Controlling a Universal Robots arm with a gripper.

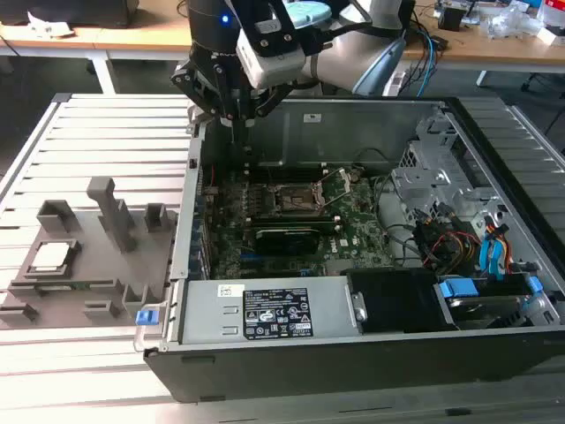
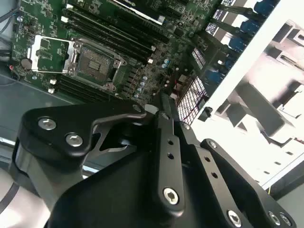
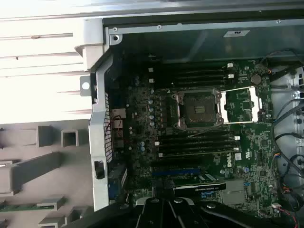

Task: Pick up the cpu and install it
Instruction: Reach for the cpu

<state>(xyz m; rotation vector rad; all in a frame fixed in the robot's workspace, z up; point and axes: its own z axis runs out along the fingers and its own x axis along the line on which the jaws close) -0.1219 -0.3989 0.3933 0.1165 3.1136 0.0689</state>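
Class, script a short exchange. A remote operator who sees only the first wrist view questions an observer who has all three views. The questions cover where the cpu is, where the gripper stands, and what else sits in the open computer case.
Operator: I see the open socket. Where is the part that goes in it?
Observer: The cpu lies on the grey fixture outside the case, on the exterior view's left.
Operator: Is the gripper near it?
Observer: No. The gripper hangs over the case's far corner, well apart from the cpu.
Operator: What lies past the board's other end?
Observer: Drive bays with blue latches, at the exterior view's right.
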